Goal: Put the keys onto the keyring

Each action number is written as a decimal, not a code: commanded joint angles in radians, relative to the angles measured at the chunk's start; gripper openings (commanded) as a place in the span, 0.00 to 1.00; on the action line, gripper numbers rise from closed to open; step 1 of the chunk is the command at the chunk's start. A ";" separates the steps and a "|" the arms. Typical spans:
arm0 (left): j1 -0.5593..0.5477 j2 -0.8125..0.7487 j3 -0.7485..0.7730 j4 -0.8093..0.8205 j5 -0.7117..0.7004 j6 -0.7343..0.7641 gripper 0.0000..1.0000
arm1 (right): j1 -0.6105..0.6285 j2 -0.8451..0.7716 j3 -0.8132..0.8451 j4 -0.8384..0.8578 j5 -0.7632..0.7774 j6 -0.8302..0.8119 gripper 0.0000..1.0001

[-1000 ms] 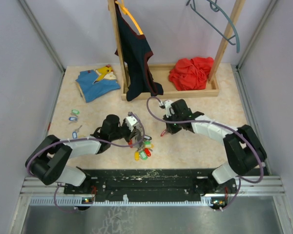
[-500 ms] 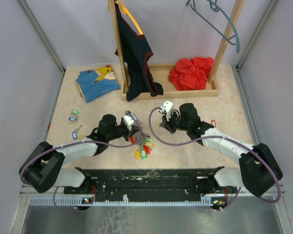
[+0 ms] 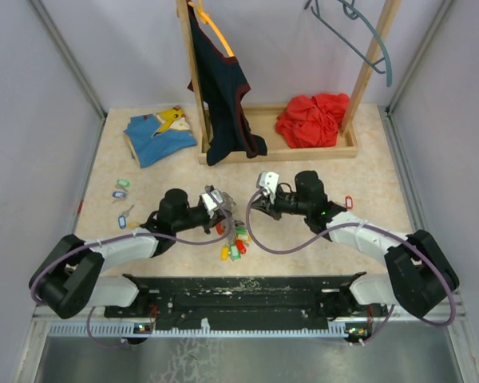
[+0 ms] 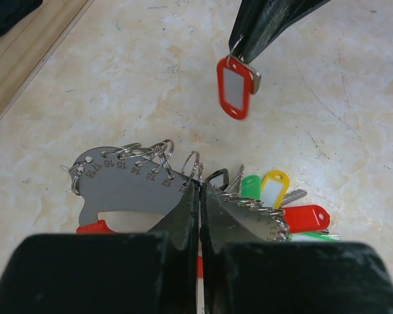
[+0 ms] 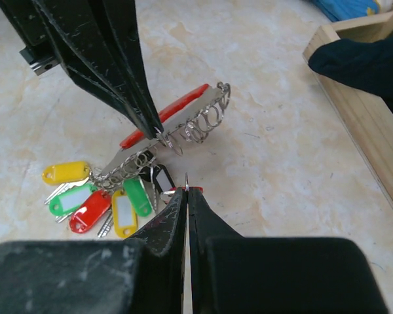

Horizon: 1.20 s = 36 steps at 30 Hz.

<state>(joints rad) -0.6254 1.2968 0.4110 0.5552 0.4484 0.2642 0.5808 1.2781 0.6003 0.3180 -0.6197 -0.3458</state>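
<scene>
**Top view.** The left hand (image 3: 222, 211) is at front centre of the worktop (image 3: 327, 251), clamped on the keyring (image 3: 226, 217). The right hand (image 3: 253, 206) is just beside it on the right, with its tips facing the left hand and its fingers pressed together. A bunch of tagged keys (image 3: 233, 246) lies under the keyring on the worktop. Four loose keys (image 3: 121, 185) lie at far left. A lone red tag (image 3: 349, 201) lies at right. At the rear are a blue shirt (image 3: 156, 136), a wooden rack (image 3: 303, 148), a dark garment (image 3: 221, 88) hanging from it and a red cloth (image 3: 311, 118).

**Left wrist.** The left hand's fingers are closed flat on the edge of the keyring, a numbered metal plate (image 4: 118, 186). A row of split rings (image 4: 150, 154) runs along the plate's upper edge. The right hand's tips come in from the top and pinch a red-tag key (image 4: 234, 86). The key dangles clear of the plate, up and to the right of the rings. Green (image 4: 250, 186), yellow (image 4: 274, 188) and red (image 4: 304, 216) tags lie just right of the fingers.

**Right wrist.** The right hand's fingers are together, with a thin wire loop and a sliver of red (image 5: 173, 191) showing at the tips. The rest of the held key is hidden. The left hand's tips grip the plate just above. The bunch lies at lower left.
</scene>
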 commanded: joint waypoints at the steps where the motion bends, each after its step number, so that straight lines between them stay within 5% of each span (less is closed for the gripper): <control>1: 0.007 0.009 -0.010 0.061 0.078 0.048 0.00 | 0.021 0.016 0.022 0.020 -0.112 -0.092 0.00; 18: 0.005 0.027 -0.066 0.148 0.221 0.194 0.00 | 0.144 0.077 -0.052 0.119 0.045 -0.251 0.00; 36: 0.003 0.038 -0.087 0.206 0.236 0.211 0.00 | 0.162 0.083 -0.034 0.091 0.018 -0.249 0.00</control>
<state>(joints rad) -0.6254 1.3334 0.3275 0.7116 0.6518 0.4625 0.7326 1.3762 0.5373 0.3668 -0.5770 -0.5842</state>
